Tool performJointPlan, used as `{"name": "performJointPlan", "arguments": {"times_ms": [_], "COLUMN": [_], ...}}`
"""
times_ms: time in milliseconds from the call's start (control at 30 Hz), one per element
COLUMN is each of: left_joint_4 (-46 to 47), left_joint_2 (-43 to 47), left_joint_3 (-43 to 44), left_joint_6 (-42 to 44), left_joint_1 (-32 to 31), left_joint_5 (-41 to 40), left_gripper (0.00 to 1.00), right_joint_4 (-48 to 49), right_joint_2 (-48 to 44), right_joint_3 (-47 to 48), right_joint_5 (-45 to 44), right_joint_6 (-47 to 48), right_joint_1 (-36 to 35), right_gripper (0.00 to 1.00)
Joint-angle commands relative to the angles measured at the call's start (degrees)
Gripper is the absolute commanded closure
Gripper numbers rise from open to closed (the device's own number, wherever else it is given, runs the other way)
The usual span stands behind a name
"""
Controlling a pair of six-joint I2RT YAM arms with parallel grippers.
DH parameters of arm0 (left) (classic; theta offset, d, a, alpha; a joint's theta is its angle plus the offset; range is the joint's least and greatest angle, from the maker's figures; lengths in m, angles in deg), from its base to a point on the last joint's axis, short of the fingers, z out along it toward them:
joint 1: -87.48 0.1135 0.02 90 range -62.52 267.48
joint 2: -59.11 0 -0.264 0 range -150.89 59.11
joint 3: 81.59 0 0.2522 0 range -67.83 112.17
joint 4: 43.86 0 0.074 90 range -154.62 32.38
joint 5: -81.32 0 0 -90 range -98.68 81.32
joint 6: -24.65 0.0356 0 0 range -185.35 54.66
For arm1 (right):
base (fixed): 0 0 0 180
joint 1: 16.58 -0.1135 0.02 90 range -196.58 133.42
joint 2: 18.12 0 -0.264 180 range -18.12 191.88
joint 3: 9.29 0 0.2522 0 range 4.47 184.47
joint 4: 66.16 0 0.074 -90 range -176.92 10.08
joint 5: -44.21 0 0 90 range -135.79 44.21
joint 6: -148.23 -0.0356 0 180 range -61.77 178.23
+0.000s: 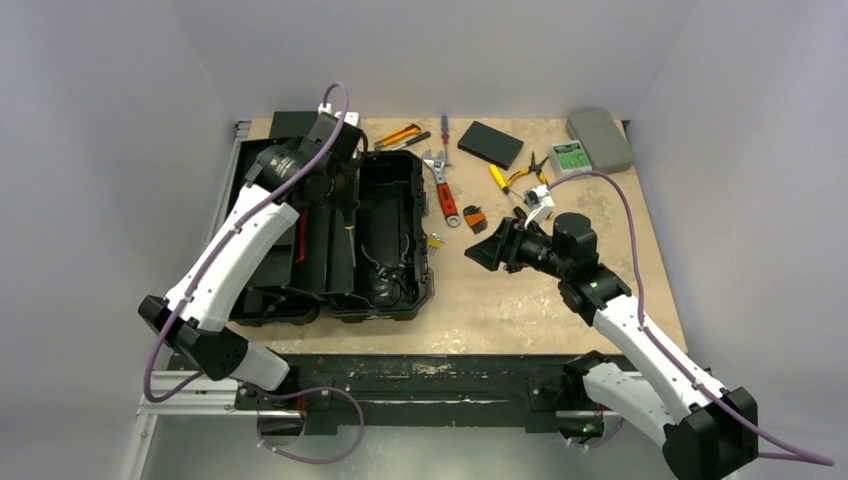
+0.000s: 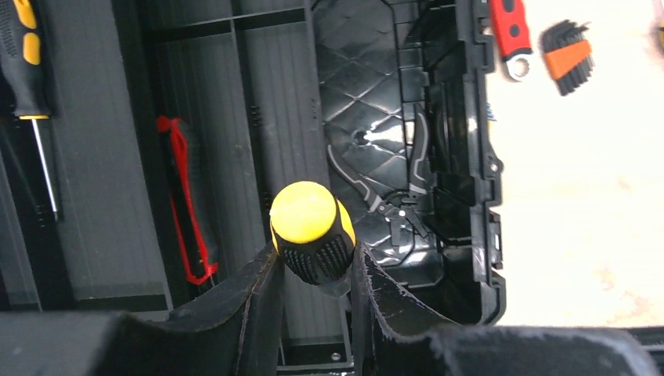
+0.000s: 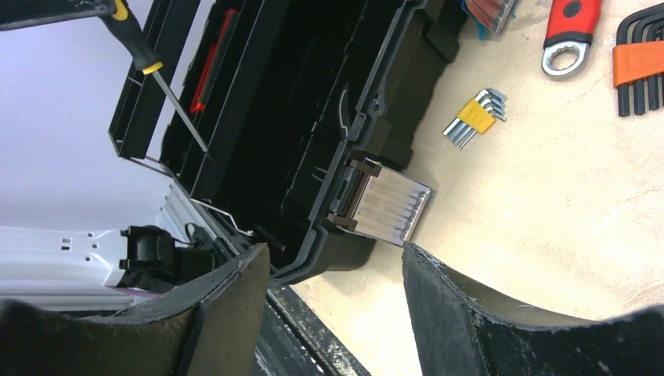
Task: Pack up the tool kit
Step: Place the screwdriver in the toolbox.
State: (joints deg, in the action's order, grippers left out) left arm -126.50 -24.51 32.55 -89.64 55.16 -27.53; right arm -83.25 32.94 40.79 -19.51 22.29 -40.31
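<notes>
The black tool kit (image 1: 428, 290) lies open on the left of the table, lid folded out to its left. My left gripper (image 2: 313, 266) hangs over it, shut on the ribbed black-and-yellow handle of a screwdriver (image 2: 311, 231). In the right wrist view that screwdriver (image 3: 178, 108) slants down with its shaft toward the lid's compartments. A second yellow-and-black screwdriver (image 2: 27, 70) and a red-edged black tool (image 2: 184, 204) lie in the lid. My right gripper (image 1: 483, 250) hovers over the table to the right of the kit, open and holding nothing, near the metal latch (image 3: 384, 207).
On the table right of the kit lie a red wrench (image 1: 442, 190), orange-banded hex keys (image 1: 474, 217), yellow-banded hex keys (image 3: 474, 116), pliers (image 1: 520, 175) and a yellow knife (image 1: 398, 135). A flat black box (image 1: 490, 143) and a grey case (image 1: 600, 138) sit at the back.
</notes>
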Motion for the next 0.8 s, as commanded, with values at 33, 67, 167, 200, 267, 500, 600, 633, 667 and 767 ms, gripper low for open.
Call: {"name": "performJointPlan", "arguments": {"times_ms": [33, 67, 167, 200, 267, 500, 600, 633, 667, 767], "left_joint_4": [-7.3, -7.22, -4.85, -3.64, -1.91, -3.85, -8.84, -10.75, -12.71, -19.69], "left_joint_2": [-3.02, -3.0, -1.88, -1.11, 0.06, 1.63, 1.62, 1.62, 1.23, -1.07], "left_joint_3": [3.95, 4.79, 5.42, 5.09, 4.48, 4.55, 8.26, 9.84, 11.84, 17.95], "left_joint_6": [5.62, 5.78, 6.88, 7.35, 7.32, 7.22, 7.31, 7.33, 7.25, 7.61], "left_joint_1": [3.05, 3.24, 3.57, 3.58, 3.66, 3.75, 4.01, 4.06, 4.03, 4.02], "left_joint_5": [-5.22, -3.05, 8.9, 13.72, 22.06, 31.76, 27.5, 25.51, 22.72, 13.35], "left_gripper": [1.0, 1.0, 1.0, 1.0, 1.0, 1.0, 1.0, 1.0, 1.0, 1.0], "right_joint_4": [1.62, 1.7, 2.29, 2.47, 2.78, 2.99, 2.98, 2.98, 4.23, 4.72], "right_joint_2": [0.68, 0.77, 0.95, 0.96, 0.96, 0.96, 1.11, 1.2, 1.35, 1.53], "right_joint_3": [2.1, 2.02, 1.62, 1.47, 1.2, 0.58, 0.17, 0.04, 0.0, -0.3], "right_joint_5": [-0.4, -0.42, -0.52, -0.45, -0.6, -0.53, -0.54, -0.45, -0.47, -0.36], "right_joint_6": [1.06, 1.01, 0.67, 0.55, 0.36, 0.09, -0.04, -0.09, -0.17, -0.18], "right_joint_1": [-0.14, -0.1, -0.18, -0.14, -0.16, -0.17, -0.18, -0.13, -0.16, -0.13], "right_gripper": [0.39, 0.39, 0.39, 0.39, 0.39, 0.39, 0.39, 0.39, 0.39, 0.39]}}
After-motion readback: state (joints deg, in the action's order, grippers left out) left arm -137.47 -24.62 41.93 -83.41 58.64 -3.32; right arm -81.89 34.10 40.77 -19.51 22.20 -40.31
